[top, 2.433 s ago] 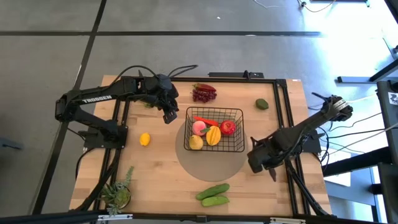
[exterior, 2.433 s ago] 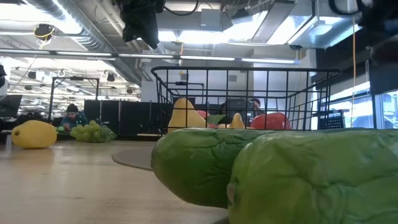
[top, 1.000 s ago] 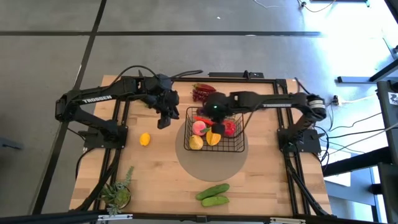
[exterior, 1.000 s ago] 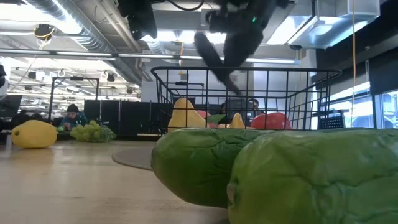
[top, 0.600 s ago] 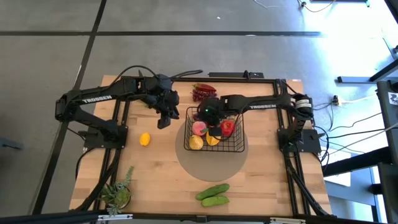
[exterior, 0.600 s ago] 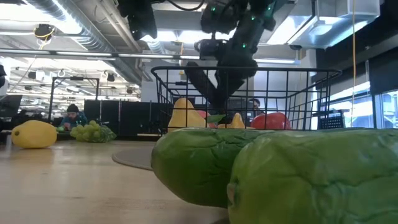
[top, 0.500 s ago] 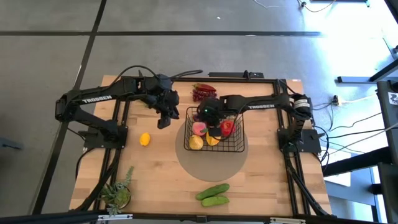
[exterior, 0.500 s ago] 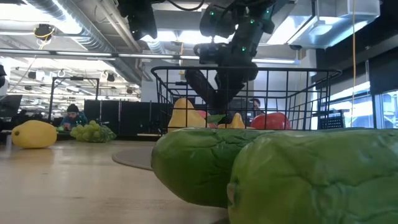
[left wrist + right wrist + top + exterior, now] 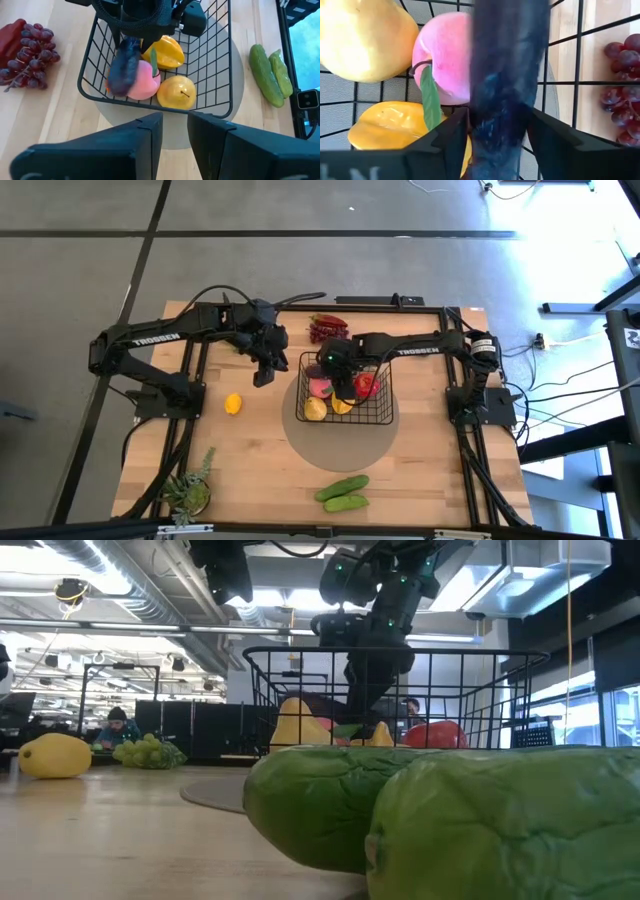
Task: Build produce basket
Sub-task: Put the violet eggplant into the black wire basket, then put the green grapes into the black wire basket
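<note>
Nearest the front edge of the worktop (image 9: pixel 260 470) lie two green cucumbers (image 9: pixel 342 491) side by side and touching, well apart from the black wire-mesh basket (image 9: pixel 384 412), with bare wood between them. The small potted plant (image 9: pixel 190 492) stands at the front left corner. The basket sits on a round grey mat (image 9: pixel 335 448) in the middle of the worktop (open-topped, its mesh walls upright). Inside it are a pale yellow pear-like fruit (image 9: pixel 176 92), a pink peach (image 9: pixel 144 84) with a green leaf, a yellow-orange star fruit and a red apple (image 9: pixel 367 385). The right claw (image 9: pixel 343 383) reaches down into the basket from above; a dark purple eggplant (image 9: pixel 124 65) lies between its fingers (image 9: pixel 445 142), resting against the peach, and the fingers stand apart on either side of it, so whether they grip it cannot be told. A lemon (image 9: pixel 233 404) lies alone on open wood left of the basket. The left claw (image 9: pixel 262 372) hangs just beyond the basket's left rear corner, its fingers close together with a narrow gap, holding nothing. Behind the basket, near the far edge, lie purple grapes (image 9: pixel 326 331), and green grapes (image 9: pixel 148 751) lie further left
</note>
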You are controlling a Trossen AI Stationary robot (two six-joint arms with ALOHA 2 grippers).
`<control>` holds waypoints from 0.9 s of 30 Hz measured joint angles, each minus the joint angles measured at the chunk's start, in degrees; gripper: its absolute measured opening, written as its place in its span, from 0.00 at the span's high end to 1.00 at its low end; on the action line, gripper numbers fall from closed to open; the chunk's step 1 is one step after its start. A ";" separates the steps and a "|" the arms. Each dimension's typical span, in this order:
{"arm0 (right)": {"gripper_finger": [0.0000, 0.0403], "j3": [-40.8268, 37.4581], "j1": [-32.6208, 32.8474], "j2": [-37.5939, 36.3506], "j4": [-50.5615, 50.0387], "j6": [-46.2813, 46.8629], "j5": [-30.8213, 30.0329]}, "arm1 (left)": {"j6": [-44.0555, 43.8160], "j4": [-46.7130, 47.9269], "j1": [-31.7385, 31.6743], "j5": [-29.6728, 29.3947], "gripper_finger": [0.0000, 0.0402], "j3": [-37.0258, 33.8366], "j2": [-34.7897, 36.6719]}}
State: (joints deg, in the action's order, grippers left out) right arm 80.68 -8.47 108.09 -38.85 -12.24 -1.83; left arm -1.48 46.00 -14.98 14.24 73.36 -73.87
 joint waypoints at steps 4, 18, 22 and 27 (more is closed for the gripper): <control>0.51 0.00 0.00 0.00 -0.01 0.11 0.00 | 0.00 0.38 0.00 0.00 0.80 0.00 0.00; 0.51 0.20 0.04 -9.22 -3.72 5.98 0.40 | -10.24 6.62 0.02 -8.62 0.80 -0.07 3.05; 0.51 0.21 0.04 -13.32 -3.92 6.19 0.39 | -17.56 8.17 0.02 -12.96 0.80 0.02 4.89; 0.51 0.26 0.44 -18.76 -4.69 5.93 0.46 | -23.06 9.85 0.67 -14.34 0.80 -0.07 7.25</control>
State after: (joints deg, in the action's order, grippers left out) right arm 80.95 -8.03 89.34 -43.54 -6.31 -1.36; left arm -24.54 55.84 -14.31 -0.10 73.29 -66.62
